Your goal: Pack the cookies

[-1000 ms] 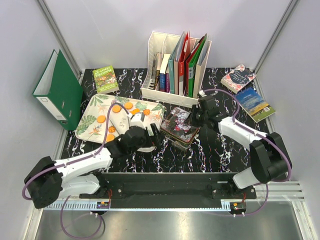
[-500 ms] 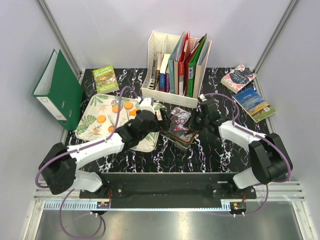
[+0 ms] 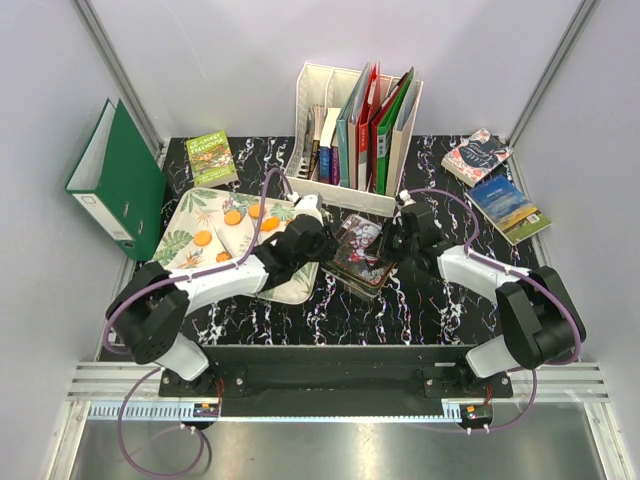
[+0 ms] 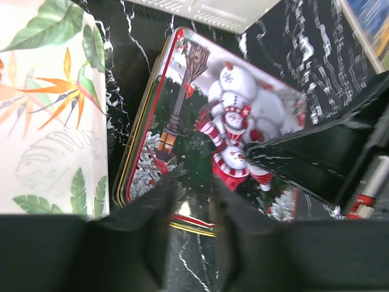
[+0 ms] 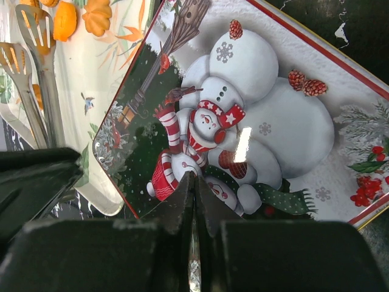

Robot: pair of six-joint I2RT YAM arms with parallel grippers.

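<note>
Orange cookies point(image 3: 233, 217) lie on the leaf-print tray point(image 3: 180, 250); two more cookies point(image 5: 64, 20) show at the top left of the right wrist view. A snowman tin point(image 3: 360, 250) sits right of the tray, its lid point(image 5: 273, 121) lying flat on it. My right gripper point(image 5: 194, 179) is shut on nothing, over the top of the lid. My left gripper point(image 4: 193, 191) hovers at the tin's near left rim point(image 3: 322, 238). Its fingers stand a narrow gap apart, with the rim showing across the gap and nothing gripped.
Metal tongs point(image 5: 36, 91) rest on the tray. A white file organizer point(image 3: 350, 130) with folders stands behind the tin. A green binder point(image 3: 115, 180) leans at the left, with a book point(image 3: 212, 158) beside it. Two books point(image 3: 495, 180) lie at the back right.
My left arm swung from over the tray rightwards to the tin, and its jaws narrowed from wide open. The right gripper stayed shut and empty over the lid.
</note>
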